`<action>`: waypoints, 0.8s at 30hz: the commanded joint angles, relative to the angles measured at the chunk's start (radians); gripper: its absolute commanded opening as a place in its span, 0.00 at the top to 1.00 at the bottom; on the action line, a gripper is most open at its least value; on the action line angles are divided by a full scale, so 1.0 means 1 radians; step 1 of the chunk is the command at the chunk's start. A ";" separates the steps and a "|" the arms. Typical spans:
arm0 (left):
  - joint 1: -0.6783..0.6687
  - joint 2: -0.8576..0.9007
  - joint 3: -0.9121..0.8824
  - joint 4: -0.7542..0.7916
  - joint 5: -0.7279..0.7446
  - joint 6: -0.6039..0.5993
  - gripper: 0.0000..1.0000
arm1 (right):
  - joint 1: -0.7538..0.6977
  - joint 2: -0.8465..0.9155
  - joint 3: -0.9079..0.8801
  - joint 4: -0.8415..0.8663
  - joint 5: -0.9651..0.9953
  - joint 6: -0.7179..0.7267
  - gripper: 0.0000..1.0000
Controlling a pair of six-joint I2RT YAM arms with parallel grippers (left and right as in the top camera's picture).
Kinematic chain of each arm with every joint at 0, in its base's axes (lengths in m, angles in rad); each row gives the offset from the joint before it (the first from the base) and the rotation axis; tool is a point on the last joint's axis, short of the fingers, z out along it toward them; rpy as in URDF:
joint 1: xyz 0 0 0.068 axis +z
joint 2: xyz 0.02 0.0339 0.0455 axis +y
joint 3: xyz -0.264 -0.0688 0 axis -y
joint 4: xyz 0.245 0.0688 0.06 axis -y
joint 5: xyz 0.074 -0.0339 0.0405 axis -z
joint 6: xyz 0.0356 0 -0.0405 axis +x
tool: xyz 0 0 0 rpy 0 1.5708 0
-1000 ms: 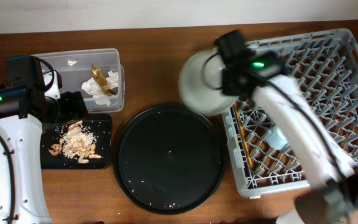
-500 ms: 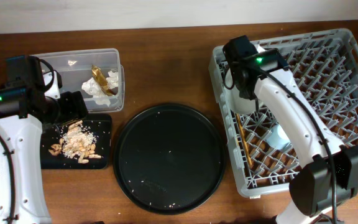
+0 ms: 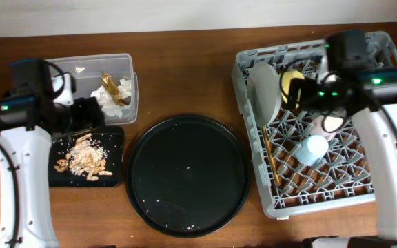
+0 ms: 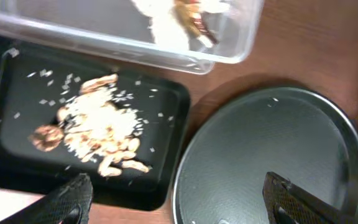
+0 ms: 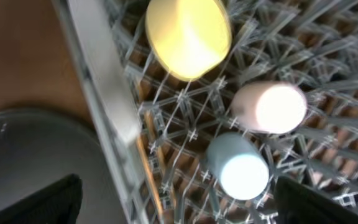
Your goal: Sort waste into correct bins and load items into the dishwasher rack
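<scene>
The grey plate (image 3: 262, 93) stands on edge at the left side of the dishwasher rack (image 3: 384, 186), seen edge-on as the plate (image 5: 101, 68) in the right wrist view. Beside it are the yellow bowl (image 3: 291, 84), pink cup (image 3: 333, 122), light blue cup (image 3: 313, 149) and chopsticks (image 3: 269, 155). My right gripper (image 3: 307, 96) hovers open over them, holding nothing. The left gripper (image 3: 85, 117) hangs open over the edge of the flat black tray (image 3: 116, 134) holding food scraps (image 3: 81, 157). Tissue (image 3: 104, 96) and the wrapper (image 3: 110, 86) lie in the clear tub (image 3: 67, 65).
A large round black tray (image 3: 188, 176) with a few crumbs sits between the bins and the rack. In the left wrist view its rim (image 4: 185, 162) lies just right of the flat black tray (image 4: 166, 180). Bare wooden table runs along the back.
The right gripper carried the plate into the rack, opened and let it go, then drew back to the right. The plate now stands on edge. The left arm barely moved.
</scene>
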 commanded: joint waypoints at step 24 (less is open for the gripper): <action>-0.195 -0.493 -0.650 0.256 -0.003 0.012 0.01 | -0.077 -0.729 -0.687 0.255 -0.106 -0.175 0.01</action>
